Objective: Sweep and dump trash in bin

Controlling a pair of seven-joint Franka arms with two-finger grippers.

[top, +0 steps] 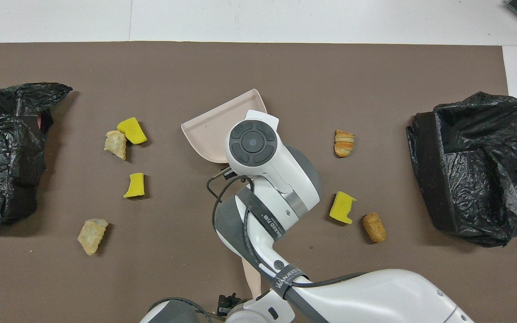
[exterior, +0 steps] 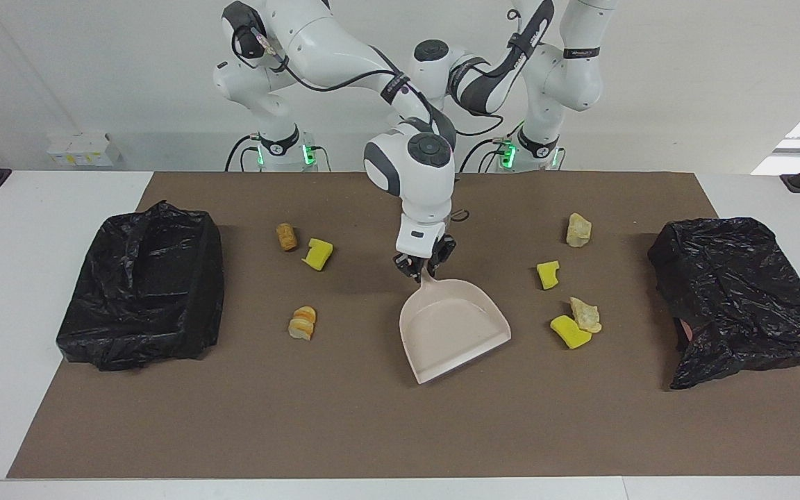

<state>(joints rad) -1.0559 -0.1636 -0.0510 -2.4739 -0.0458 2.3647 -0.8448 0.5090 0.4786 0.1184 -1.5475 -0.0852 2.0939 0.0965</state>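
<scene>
The right gripper (exterior: 426, 267) clamps the handle of the beige plastic dustpan (exterior: 454, 332), lifted and tilted mid-mat; seven yellow and tan trash scraps (exterior: 569, 330) lie scattered on the brown mat (exterior: 344, 430); the left gripper (top: 227, 305) moves inward, jaws spread.

"WANJEED" lettering on dark strap (top: 291, 281) round right arm; second strap's (top: 265, 218) print too small to read

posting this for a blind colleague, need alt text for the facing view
The right tool grips the handle of a beige dustpan at the middle of a brown mat. Seven trash scraps lie scattered to both sides of it, with a black-bagged bin at each end.
</scene>
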